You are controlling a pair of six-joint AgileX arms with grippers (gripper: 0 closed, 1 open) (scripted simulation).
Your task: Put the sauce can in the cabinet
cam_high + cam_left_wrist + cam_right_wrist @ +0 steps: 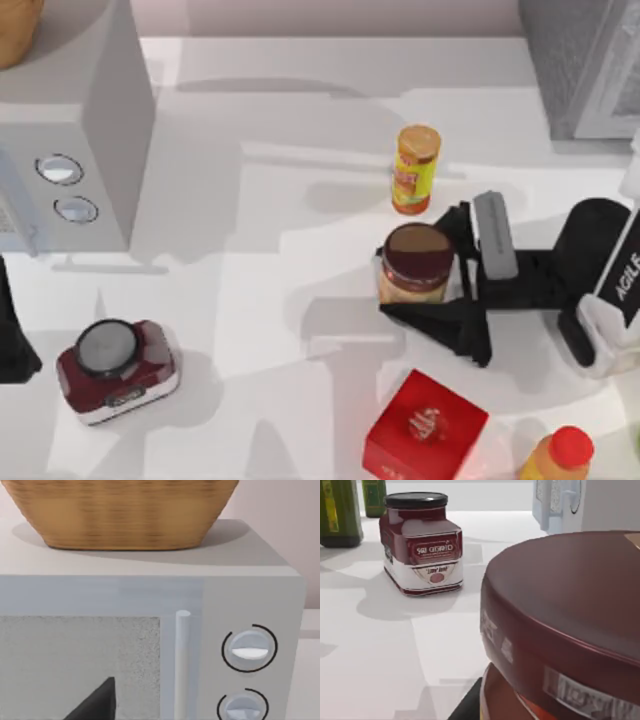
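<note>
- Sauce can (415, 263), a squat pale jar with a wide maroon-brown lid and orange-brown label, stands upright on the white tabletop (260, 260), right of centre.
- The right claw (447, 270) is spread around it, fingers flanking the body without clearly pressing.
- It looks rigid, moderately heavy and smooth-sided; gripping the body below the lid seems safest.
- The left arm is parked beside the light grey appliance (100, 120).

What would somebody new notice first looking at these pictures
Probably the right gripper, right of the table's centre, its black fingers either side of the sauce can with the maroon lid. Next, the bright red box at the near edge, and the grey appliance with two knobs at far left, basket on top.
</note>
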